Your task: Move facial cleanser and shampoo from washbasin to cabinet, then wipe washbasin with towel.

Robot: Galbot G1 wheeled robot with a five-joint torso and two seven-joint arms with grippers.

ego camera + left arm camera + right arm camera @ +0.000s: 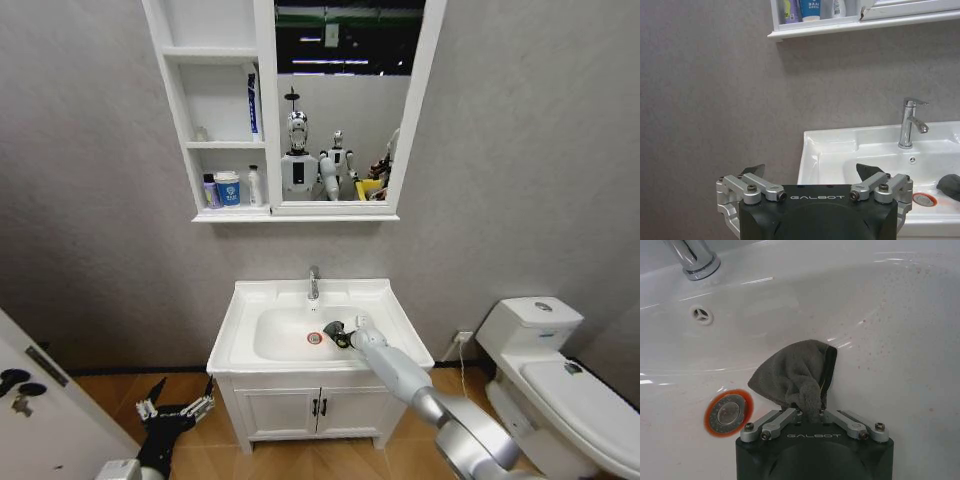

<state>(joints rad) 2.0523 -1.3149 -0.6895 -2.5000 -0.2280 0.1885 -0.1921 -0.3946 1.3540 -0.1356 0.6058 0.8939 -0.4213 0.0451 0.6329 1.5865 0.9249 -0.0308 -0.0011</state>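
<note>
Towel is pinched in the right gripper beside the washbasin drain; bottles look shelved, wiping remains; left gripper idle, jaws spread.

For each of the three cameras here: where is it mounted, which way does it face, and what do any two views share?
Head view: high up, facing the wall cabinet, washbasin and both arms.
Left wrist view: low beside the basin, facing the tap over the open left gripper.
Right wrist view: inside the bowl, over the right gripper pinching the towel.
All three share the red-ringed drain.
</note>
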